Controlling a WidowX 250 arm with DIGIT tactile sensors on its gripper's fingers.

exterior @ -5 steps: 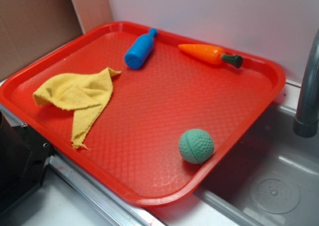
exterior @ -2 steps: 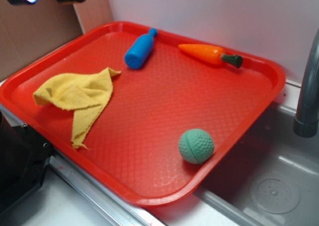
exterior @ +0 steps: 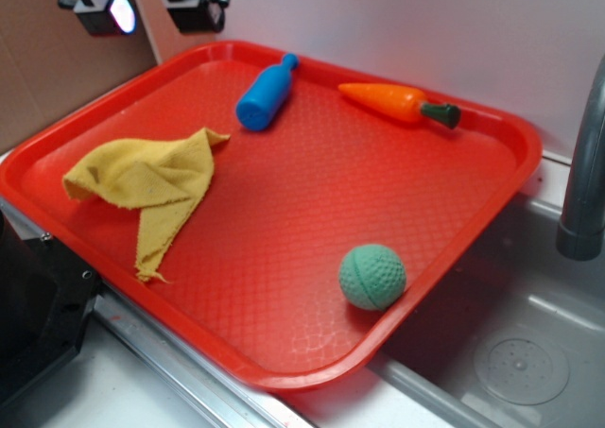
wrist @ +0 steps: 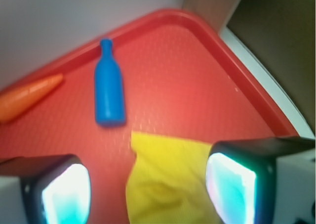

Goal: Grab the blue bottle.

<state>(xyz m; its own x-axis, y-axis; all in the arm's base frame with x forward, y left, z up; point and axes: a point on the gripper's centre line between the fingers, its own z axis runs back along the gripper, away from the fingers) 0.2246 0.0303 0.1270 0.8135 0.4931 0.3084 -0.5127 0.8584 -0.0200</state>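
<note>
Tool (exterior: 148, 3) lower, smooth blue bottle (exterior: 267, 93) untouched

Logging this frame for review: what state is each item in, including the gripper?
blue bottle: lying on its side on the tray, not gripped.
carrot: lying flat near the tray's far rim.
yellow cloth: crumpled, lying on the tray.
green ball: resting near the tray's front right rim.
red tray: flat, beside the sink.
gripper: open, empty, above the tray's far left corner.

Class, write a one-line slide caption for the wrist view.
Open gripper above the yellow cloth, blue bottle lying ahead on the red tray.
</note>
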